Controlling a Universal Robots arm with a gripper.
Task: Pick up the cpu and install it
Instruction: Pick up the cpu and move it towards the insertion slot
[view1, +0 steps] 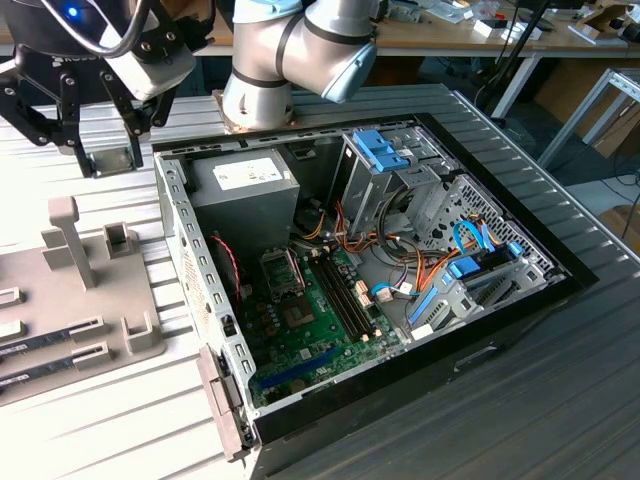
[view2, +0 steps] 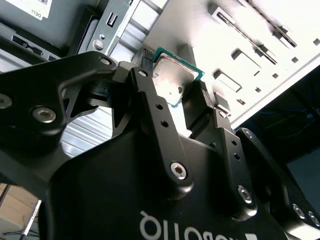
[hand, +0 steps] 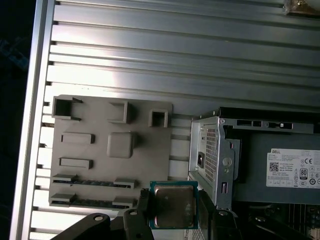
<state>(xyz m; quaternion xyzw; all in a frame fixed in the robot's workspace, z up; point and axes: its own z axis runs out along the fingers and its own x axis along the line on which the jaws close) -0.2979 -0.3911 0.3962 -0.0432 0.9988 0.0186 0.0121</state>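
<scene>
cpu (hand: 173, 205): dull silvery metal lid, green board rim | gripper (view2: 171, 82): matt black | fixture tray (hand: 152, 155): matt grey plastic | table (hand: 175, 55): ribbed bare aluminium

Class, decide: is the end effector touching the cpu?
Touching. In the second wrist view, the end effector grips the cpu by opposite edges, with no gap showing.

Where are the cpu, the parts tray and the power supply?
cpu (hand: 172, 205): first wrist view, middle of its metal top.
parts tray (hand: 150, 150): first wrist view, bare flat surface.
power supply (view1: 245, 210): exterior view, grey top face.
</scene>
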